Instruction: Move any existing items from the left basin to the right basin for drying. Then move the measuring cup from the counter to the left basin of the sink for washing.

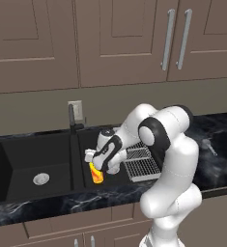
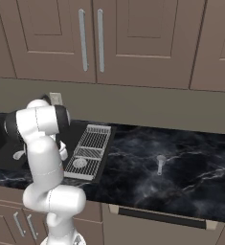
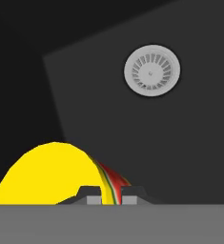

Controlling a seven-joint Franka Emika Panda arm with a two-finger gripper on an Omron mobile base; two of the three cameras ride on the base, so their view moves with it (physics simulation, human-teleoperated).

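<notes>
While pinched nearly shut on the rim of the yellow cup (image 1: pixel 96 174), gripper (image 1: pixel 96 170) hangs left of centre in the left base view, over the narrower right basin (image 1: pixel 88 144). In the hand view, fingertips (image 3: pixel 91 195) at bottom centre, cup wall (image 3: pixel 46 174) between them, orange-red band at its right edge.

Around it:
- Dark faucet (image 1: pixel 72 120) upright just above and left of the gripper, at the divider between the basins.
- White wire rack (image 1: pixel 142 164) close on the right, partly behind the forearm.
- Round silver drain (image 3: pixel 152 70) on the basin floor in the upper right of the hand view, well apart from the cup.
- Wider left basin (image 1: pixel 18 154) at centre left, its own drain (image 1: pixel 41 179) bare.
- Measuring cup (image 1: pixel 208 145) on the counter (image 1: pixel 221 130) at far right, well apart from the sink; in the right base view, measuring cup (image 2: pixel 160 162) right of centre with open worktop all around.

Edges and room: basin divider to the cup's left, front rim below, rack to the right. Elbow blocks part of the rack. Basin floor under the cup open and dark.
</notes>
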